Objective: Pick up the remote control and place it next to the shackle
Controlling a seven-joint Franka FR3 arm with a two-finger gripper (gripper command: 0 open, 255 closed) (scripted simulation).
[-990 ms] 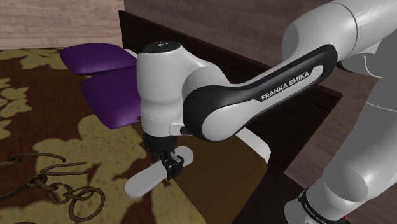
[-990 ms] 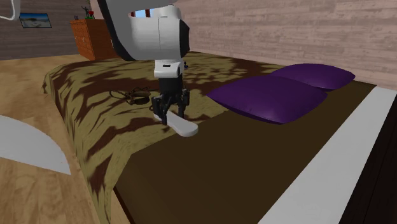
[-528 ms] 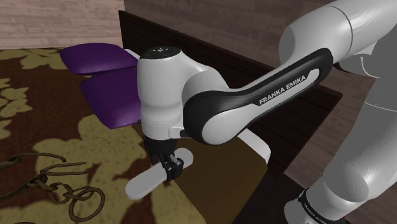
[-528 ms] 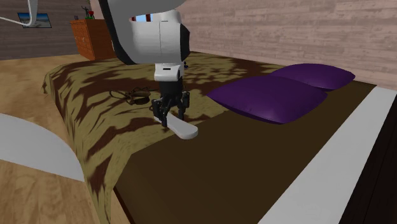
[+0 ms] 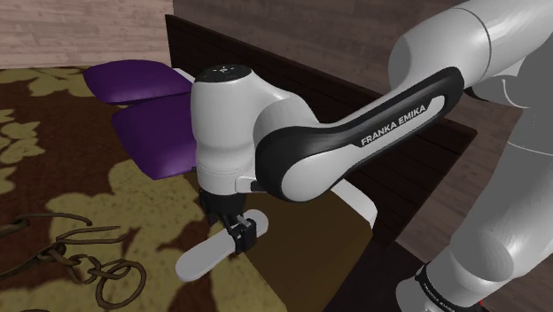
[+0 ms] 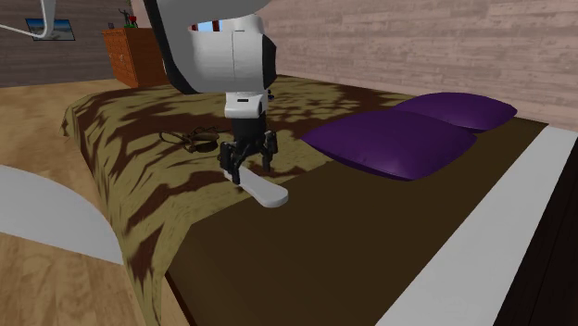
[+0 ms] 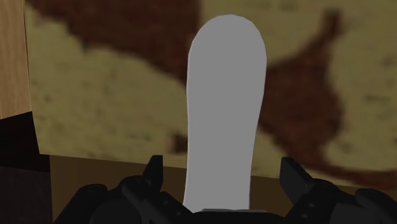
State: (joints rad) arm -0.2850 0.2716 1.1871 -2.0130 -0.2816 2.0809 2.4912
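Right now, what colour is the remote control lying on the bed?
The remote control is plain light grey, without visible markings; the wrist view shows it best.

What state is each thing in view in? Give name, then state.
remote control: lying flat on the bedspread, not gripped
gripper: open, astride the remote control
shackle: lying on the bedspread, apart from the remote control
purple pillows: lying side by side

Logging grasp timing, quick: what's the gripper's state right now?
Gripper: open, its fingers standing either side of the grey remote control, not touching it.
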